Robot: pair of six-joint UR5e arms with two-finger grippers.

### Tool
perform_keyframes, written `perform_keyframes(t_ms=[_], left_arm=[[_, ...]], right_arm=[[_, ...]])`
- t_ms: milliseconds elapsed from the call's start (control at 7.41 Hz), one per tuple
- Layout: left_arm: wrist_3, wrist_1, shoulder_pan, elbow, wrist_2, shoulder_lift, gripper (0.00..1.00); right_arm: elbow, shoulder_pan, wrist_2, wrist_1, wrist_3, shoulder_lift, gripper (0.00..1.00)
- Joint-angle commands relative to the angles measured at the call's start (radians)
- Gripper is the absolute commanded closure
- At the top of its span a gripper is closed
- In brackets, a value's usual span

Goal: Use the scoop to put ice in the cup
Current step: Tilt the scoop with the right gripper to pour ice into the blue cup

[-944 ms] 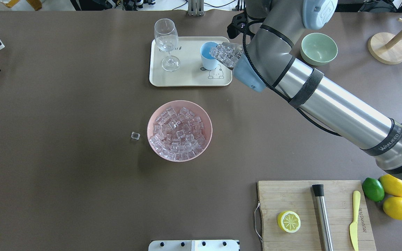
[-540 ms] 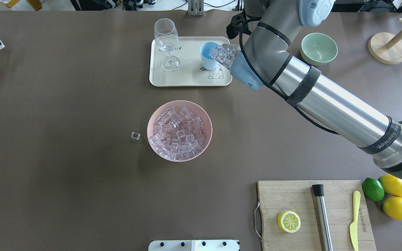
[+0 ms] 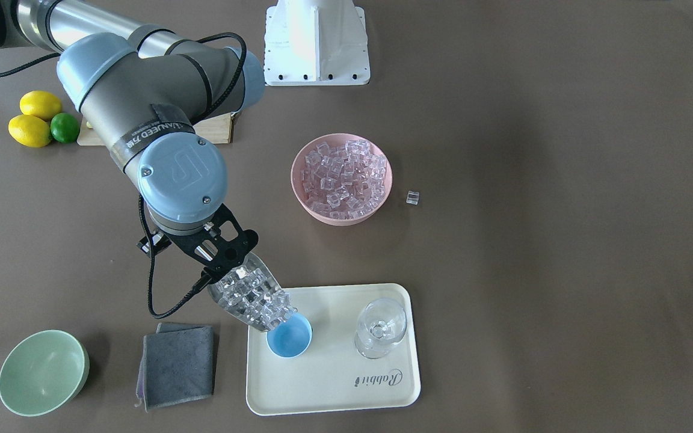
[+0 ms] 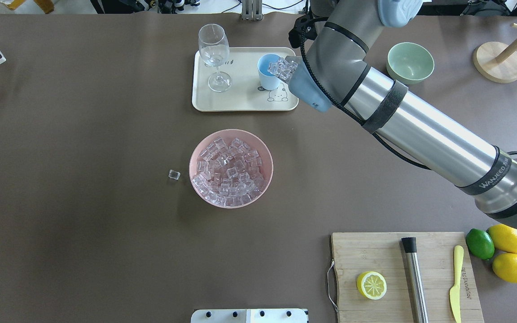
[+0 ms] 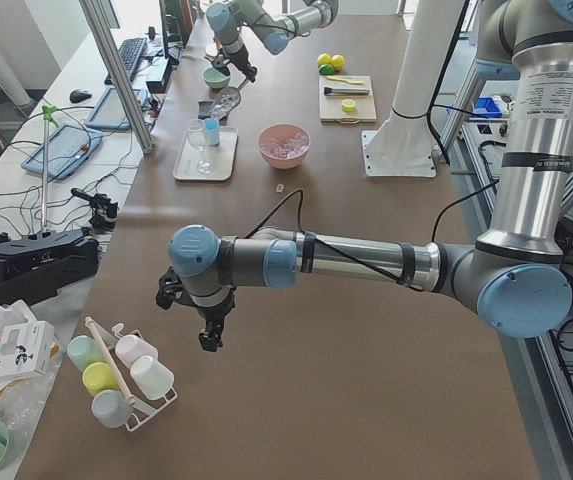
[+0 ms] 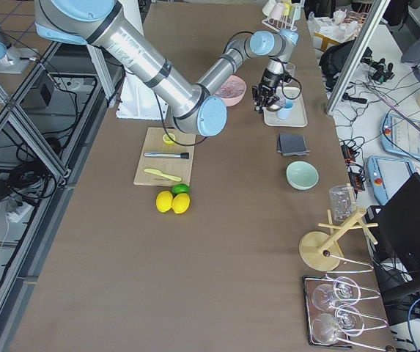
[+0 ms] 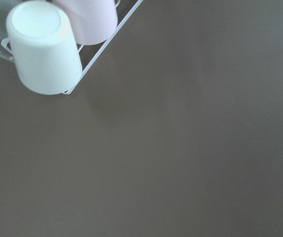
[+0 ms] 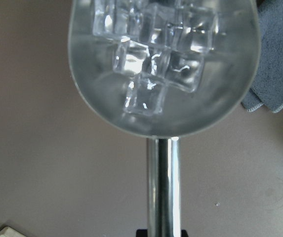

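My right gripper (image 3: 221, 255) is shut on the handle (image 8: 163, 187) of the steel scoop (image 3: 226, 294). The scoop tilts down, with its mouth at the rim of the light-blue cup (image 3: 291, 340) (image 4: 265, 75). Clear ice (image 3: 257, 300) (image 8: 151, 44) fills the scoop's trough and crowds at its lip over the cup (image 4: 283, 68). The cup's inside looks plain blue. More ice (image 4: 230, 170) fills the pink bowl (image 4: 191, 161). My left gripper (image 5: 209, 338) hovers far off by a cup rack, and I cannot tell whether it is open or shut.
The cup stands on a cream tray (image 4: 240, 96) beside a stemmed glass (image 4: 214, 49). A loose ice cube (image 4: 174, 174) lies left of the pink bowl. A grey cloth (image 3: 177, 364) and a green bowl (image 4: 409, 63) lie near the tray. The cutting board (image 4: 384, 255) carries a lemon half, a steel cylinder and a knife.
The right arm has shifted left, so its wrist covers more of the scoop, whose mouth stays at the cup's rim. The left gripper has left the overhead view's left edge.
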Motion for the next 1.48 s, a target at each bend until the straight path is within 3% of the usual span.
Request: perform_keyframes(t_ms=[0,1349], left_arm=[[0.0,-0.001,-0.015,0.025,-0.002,0.005,0.01],[0.007,0.001,-0.018,0.033,0.001,0.006,0.01]], right_arm=[[-0.02,-0.001,-0.025,-0.029,-0.026,0.007,1.0],[-0.121,0.001,-0.077,-0.125,-0.106,0.099,1.0]])
